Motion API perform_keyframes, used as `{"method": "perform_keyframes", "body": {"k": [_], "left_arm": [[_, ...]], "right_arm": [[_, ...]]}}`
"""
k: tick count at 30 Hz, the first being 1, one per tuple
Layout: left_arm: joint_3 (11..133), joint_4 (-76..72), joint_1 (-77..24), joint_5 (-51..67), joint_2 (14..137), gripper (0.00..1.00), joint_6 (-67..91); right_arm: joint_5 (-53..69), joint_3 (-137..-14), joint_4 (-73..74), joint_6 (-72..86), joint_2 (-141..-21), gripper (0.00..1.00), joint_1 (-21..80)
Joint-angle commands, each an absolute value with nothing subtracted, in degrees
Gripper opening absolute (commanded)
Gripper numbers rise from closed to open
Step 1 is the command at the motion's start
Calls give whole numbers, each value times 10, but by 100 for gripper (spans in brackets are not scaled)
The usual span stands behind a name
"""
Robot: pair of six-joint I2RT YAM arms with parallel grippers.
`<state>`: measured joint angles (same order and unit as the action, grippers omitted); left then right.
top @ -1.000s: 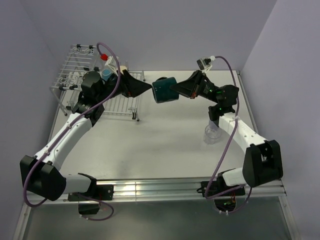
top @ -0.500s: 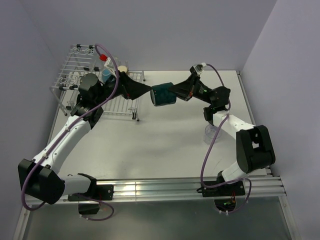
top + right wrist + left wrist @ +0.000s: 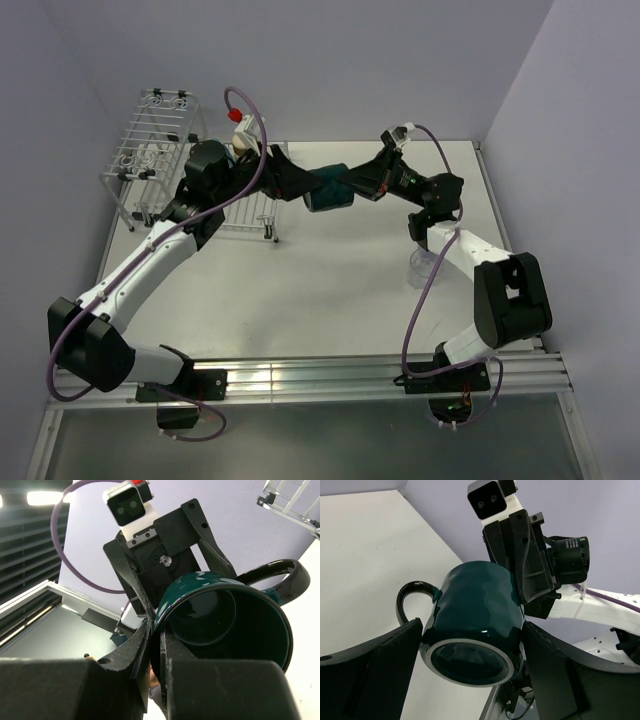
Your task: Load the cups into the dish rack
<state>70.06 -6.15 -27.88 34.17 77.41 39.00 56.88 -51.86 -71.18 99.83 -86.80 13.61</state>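
- The dark teal mug [image 3: 328,188] is aloft over the counter [image 3: 330,290], at 3 o'clock of the dish rack [image 3: 150,150].
- My right fingers [image 3: 120,665] are clamped on its rim; my left fingers [image 3: 370,665] are apart, flanking its base.
- Risk: if the right lets go before the left closes, the mug drops.

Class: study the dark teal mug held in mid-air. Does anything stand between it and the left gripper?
Nothing visible does. The left gripper has its fingers on either side of the dark teal mug at its base end; the right gripper pinches the rim at the other end.
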Motion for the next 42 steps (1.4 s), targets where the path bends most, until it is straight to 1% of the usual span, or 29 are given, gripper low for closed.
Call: {"method": "perform_keyframes", "body": {"k": [1, 7, 16, 25, 27, 33, 39, 42], "left_arm": [[726, -50, -292, 325, 783, 88, 364], [720, -63, -297, 334, 797, 87, 371], [682, -74, -299, 346, 780, 87, 375], [682, -90, -299, 388, 801, 88, 395], [684, -93, -300, 406, 808, 88, 409], [677, -116, -300, 441, 804, 88, 442], [675, -114, -301, 456, 796, 88, 464], [669, -119, -302, 454, 785, 88, 469]], "right_arm": [[547, -562, -977, 1000, -830, 0, 134], [549, -565, -979, 1004, -827, 0, 133], [546, -586, -971, 1005, -824, 0, 133], [547, -596, -996, 1016, -818, 0, 133], [552, -593, -991, 1000, -803, 0, 133], [558, -570, -905, 903, -742, 0, 133], [557, -551, -843, 821, -687, 0, 133], [563, -546, -854, 809, -672, 0, 134]]}}
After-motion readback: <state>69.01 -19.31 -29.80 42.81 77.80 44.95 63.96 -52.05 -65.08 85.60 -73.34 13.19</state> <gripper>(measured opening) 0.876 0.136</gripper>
